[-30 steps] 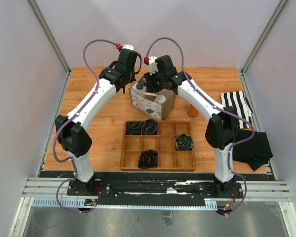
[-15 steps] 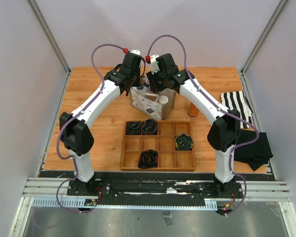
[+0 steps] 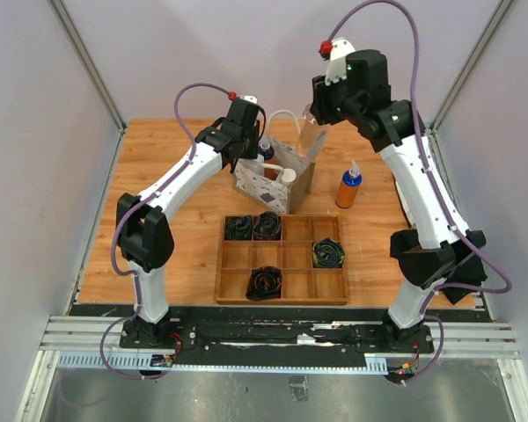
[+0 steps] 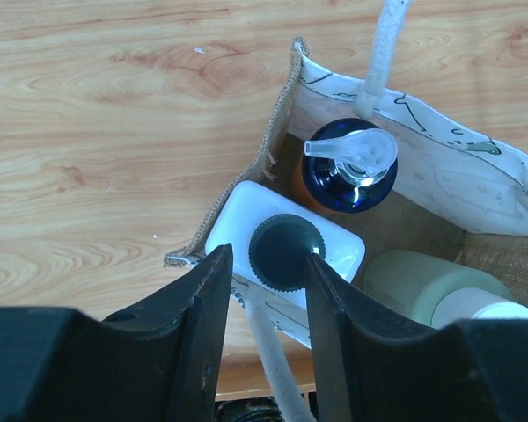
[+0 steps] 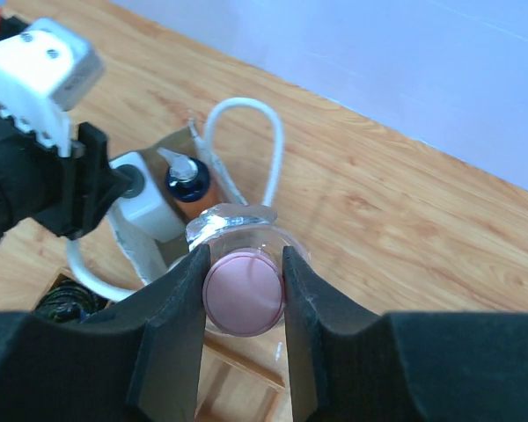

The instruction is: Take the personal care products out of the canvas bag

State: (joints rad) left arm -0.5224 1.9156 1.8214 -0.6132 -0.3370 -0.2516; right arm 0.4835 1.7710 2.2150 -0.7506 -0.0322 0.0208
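The canvas bag (image 3: 275, 186) stands upright behind the tray. My right gripper (image 5: 243, 260) is shut on the pink cap of a clear pinkish bottle (image 5: 238, 221), held high above the bag (image 5: 136, 251). My left gripper (image 4: 266, 264) is open over the bag's corner (image 4: 440, 171). Its jaws straddle the dark cap (image 4: 284, 253) of a white squarish bottle (image 4: 246, 211); the right finger touches the cap, the left stands off. An orange bottle with blue pump (image 4: 348, 167) and a pale bottle (image 4: 422, 281) also stand in the bag. Another orange bottle (image 3: 348, 189) stands on the table to the right.
A wooden divided tray (image 3: 282, 283) with coiled dark cables (image 3: 266, 281) lies in front of the bag. The bag's white rope handles (image 4: 383, 53) loop up beside my left fingers. Dark cloth (image 3: 475, 264) shows at the table's right edge behind the right arm.
My right arm has risen well above the bag with the clear pinkish bottle in its jaws. My left gripper has moved over the bag and opened around the white bottle's cap.
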